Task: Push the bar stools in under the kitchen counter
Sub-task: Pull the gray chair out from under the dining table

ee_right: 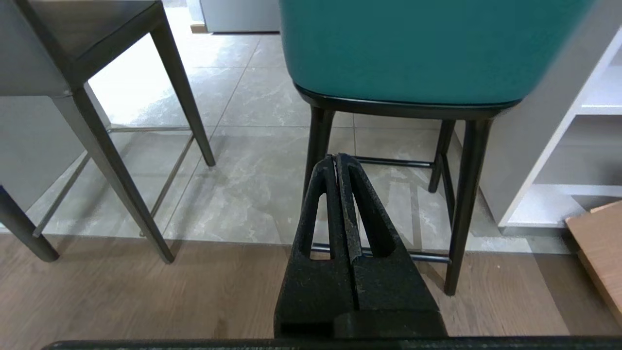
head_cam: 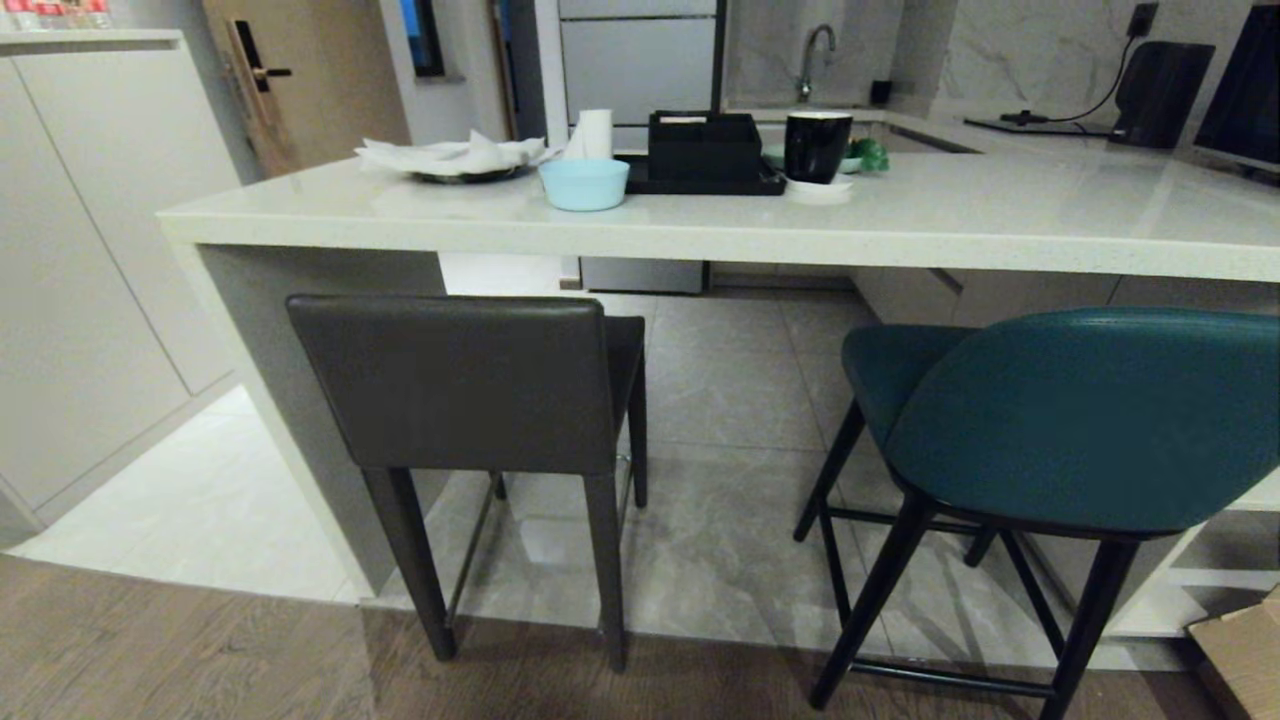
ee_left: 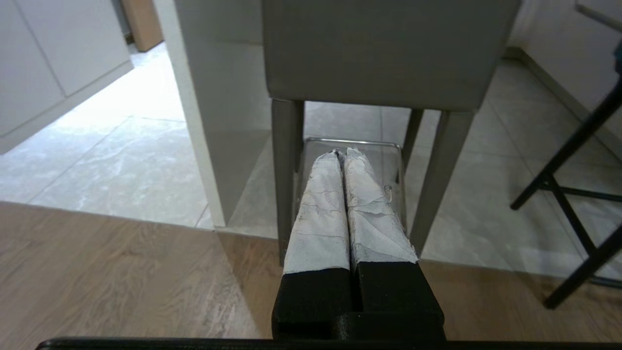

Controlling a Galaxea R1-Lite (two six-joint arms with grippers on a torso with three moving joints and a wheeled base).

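Left gripper [ee_left: 340,153]: seen only in the left wrist view; the white-wrapped fingers [ee_left: 318,214] are pressed together and nothing is held. It is pointed at the grey stool [ee_left: 388,48], apart from it, below the seat and between the rear legs.

Right gripper [ee_right: 336,158]: seen only in the right wrist view; the black fingers [ee_right: 369,214] are closed on nothing. It is aimed below the teal stool [ee_right: 413,48], with no contact.

Grey stool [head_cam: 460,380]: placed at 9 o'clock in the head view, beside the white panel leg [head_cam: 240,300]. Its backrest is seen standing out on the near side of the kitchen counter [head_cam: 900,215] edge, and its rear feet are on the wooden floor [head_cam: 200,650].

Teal stool [head_cam: 1080,420]: placed at 4 o'clock, turned slightly, also out from under the slab, beside the open shelving [head_cam: 1215,560].

Step in hand: judged to be the approach; neither stool has been pushed in.

Doing it well: each backrest is best met squarely at its middle with closed fingers, low enough that tipping is avoided, and pushed straight toward 12 o'clock. The floor seam under the legs may catch, so a slow push is advised.

Count: two stools, two grippers, one counter.

On the counter: one light blue bowl [head_cam: 584,184], one black mug [head_cam: 818,146], one black tray [head_cam: 705,180].
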